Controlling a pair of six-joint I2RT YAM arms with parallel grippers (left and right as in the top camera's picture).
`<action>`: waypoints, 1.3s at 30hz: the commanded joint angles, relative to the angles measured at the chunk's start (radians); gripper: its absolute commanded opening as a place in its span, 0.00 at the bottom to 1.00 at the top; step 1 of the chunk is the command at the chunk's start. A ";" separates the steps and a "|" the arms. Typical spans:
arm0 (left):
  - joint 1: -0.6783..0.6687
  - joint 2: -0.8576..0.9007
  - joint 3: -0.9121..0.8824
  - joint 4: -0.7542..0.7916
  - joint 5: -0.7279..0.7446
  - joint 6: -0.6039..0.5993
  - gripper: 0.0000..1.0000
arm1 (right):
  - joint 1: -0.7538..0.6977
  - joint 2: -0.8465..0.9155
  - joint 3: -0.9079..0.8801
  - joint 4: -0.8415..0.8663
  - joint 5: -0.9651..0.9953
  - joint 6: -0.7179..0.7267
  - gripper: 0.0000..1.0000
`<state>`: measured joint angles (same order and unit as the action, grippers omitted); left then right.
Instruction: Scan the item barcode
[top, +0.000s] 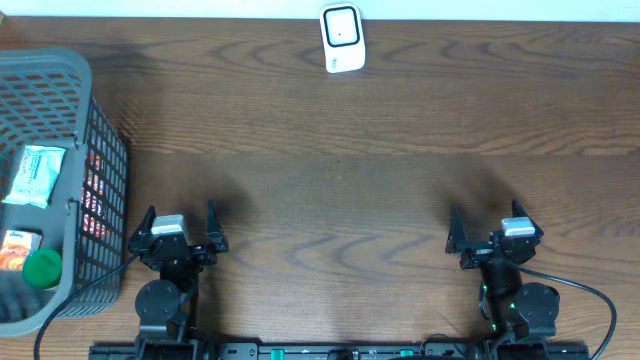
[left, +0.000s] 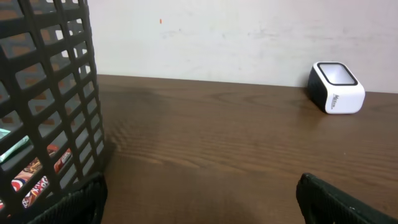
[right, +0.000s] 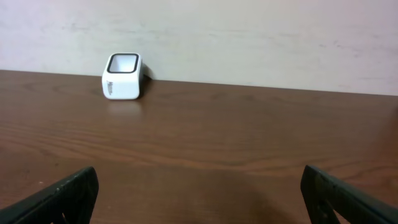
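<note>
Left gripper (top: 180, 214), at the table's (top: 350, 180) near edge, stands spread wide and holds nothing, its fingers (left: 74, 205) over bare wood. The right gripper (top: 486, 220), well apart along the same edge toward the right, is likewise spread wide and empty.

Just beside the left gripper, at the left edge, stands a grey mesh basket (top: 108, 170). Inside it lie a white packet (top: 35, 172), an orange packet (top: 20, 250) and a green cap (top: 42, 268). A red wrapper (top: 95, 200) shows through the mesh.

The scanner (top: 342, 40), a small white box with a dark-rimmed window on top, stands at the far edge near its middle, close to the wall (right: 249, 37). It is well apart from both grippers and from the basket.
</note>
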<state>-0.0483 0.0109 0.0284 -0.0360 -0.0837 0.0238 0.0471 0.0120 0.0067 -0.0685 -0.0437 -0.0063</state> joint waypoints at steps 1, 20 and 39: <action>0.004 -0.006 -0.024 -0.030 -0.002 0.005 0.97 | 0.015 -0.003 -0.001 -0.004 0.010 0.017 0.99; 0.004 -0.006 -0.024 -0.032 0.020 -0.104 0.97 | 0.015 -0.003 -0.001 -0.004 0.010 0.017 0.99; 0.003 0.283 0.393 -0.345 0.269 -0.096 0.97 | 0.015 -0.003 -0.001 -0.004 0.010 0.017 0.99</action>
<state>-0.0483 0.2104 0.2756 -0.3496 0.1135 -0.0750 0.0471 0.0124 0.0067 -0.0689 -0.0437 -0.0063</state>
